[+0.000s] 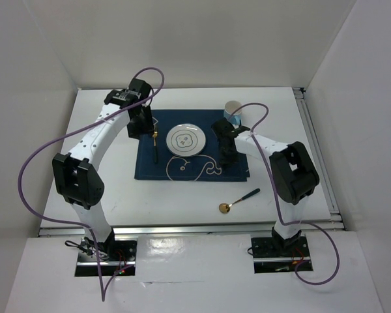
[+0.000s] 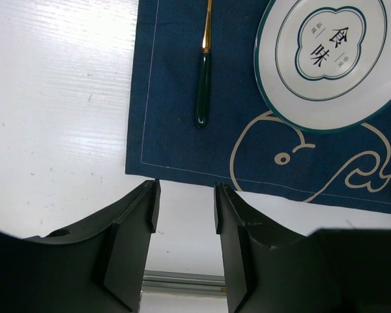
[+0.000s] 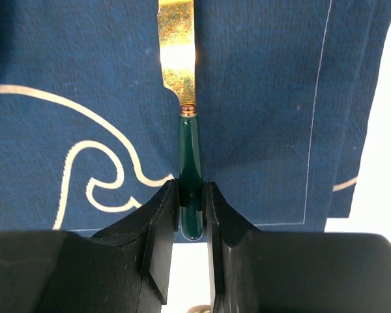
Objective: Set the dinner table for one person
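**Tabletop** (image 1: 182,202): white, flat and hard. It fills the bay ahead of both arm bases, with a metal rail along its near edge. Judged rigid, fixed and smooth: nothing to take hold of, only a surface to set things on, where cutlery may skid.

**Placemat** (image 1: 150,166): navy, mid-tabletop toward the far edge, carrying plate (image 1: 185,139) and fork (image 1: 156,147).

**Right gripper** (image 3: 191,202): jaws clenched on the glossy green handle of the knife (image 3: 189,150). Arm folded, wrist low over the placemat's right side.

**Left gripper** (image 2: 186,212): jaws spread, empty, raised over the placemat's left edge.

**Spoon** (image 1: 238,201): on bare tabletop toward the near right corner.
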`<state>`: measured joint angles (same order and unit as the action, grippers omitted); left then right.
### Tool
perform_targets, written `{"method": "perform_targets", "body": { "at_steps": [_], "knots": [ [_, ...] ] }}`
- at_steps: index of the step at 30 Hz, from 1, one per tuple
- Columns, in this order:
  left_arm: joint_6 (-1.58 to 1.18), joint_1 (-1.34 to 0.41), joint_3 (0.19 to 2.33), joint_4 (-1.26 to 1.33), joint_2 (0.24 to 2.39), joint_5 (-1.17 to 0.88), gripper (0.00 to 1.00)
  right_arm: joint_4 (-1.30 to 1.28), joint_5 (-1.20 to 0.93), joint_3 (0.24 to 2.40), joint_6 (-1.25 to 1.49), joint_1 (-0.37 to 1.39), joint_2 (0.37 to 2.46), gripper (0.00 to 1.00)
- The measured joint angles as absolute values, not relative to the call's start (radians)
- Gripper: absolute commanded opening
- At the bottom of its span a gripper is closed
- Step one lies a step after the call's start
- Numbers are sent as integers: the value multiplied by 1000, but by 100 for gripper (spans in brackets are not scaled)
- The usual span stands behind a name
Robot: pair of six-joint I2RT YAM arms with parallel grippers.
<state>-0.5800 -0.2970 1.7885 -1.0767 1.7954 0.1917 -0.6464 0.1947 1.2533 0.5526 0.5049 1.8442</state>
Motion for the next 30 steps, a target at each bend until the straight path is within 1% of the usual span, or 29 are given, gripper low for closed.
{"method": "perform_targets", "body": {
  "at_steps": [3, 6, 7, 8, 9, 10, 11, 12, 13, 16, 19, 22, 26, 28, 30],
  "knots": [
    [-580, -297, 1784, -1071, 1795, 191, 55, -633, 195, 1258, 549, 505, 1851, 3],
    [-579, -297, 1778, -1068, 1795, 185, 55, -624, 195, 1269, 547, 505, 1861, 20],
    [-579, -297, 1778, -1068, 1795, 184, 55, -622, 195, 1274, 545, 505, 1866, 27],
    [-579, -297, 1778, -1068, 1795, 184, 55, -620, 195, 1281, 545, 505, 1871, 31],
    [-579, -297, 1778, -1068, 1795, 184, 54, -620, 195, 1287, 545, 505, 1877, 48],
    [-579, -297, 1778, -1068, 1795, 183, 54, -621, 195, 1296, 546, 505, 1884, 55],
    [-579, -297, 1778, -1068, 1795, 180, 54, -622, 195, 1304, 543, 505, 1889, 60],
    [-579, -297, 1778, -1068, 1795, 178, 54, -621, 196, 1308, 543, 505, 1890, 62],
    [-579, -297, 1778, -1068, 1795, 178, 54, -622, 198, 1310, 542, 505, 1889, 67],
    [-579, -297, 1778, -1068, 1795, 177, 54, -629, 213, 1314, 544, 505, 1872, 68],
    [-578, -297, 1778, -1069, 1795, 178, 54, -638, 224, 1298, 554, 501, 1805, 68],
    [-578, -297, 1779, -1069, 1795, 176, 54, -649, 226, 1231, 575, 484, 1670, 68],
    [-576, -297, 1781, -1069, 1795, 175, 54, -678, 213, 1090, 599, 440, 1462, 69],
    [-575, -297, 1782, -1069, 1795, 174, 54, -703, 196, 1031, 608, 419, 1398, 79],
    [-575, -297, 1788, -1069, 1795, 171, 54, -737, 171, 981, 614, 406, 1364, 85]
  ]
}}
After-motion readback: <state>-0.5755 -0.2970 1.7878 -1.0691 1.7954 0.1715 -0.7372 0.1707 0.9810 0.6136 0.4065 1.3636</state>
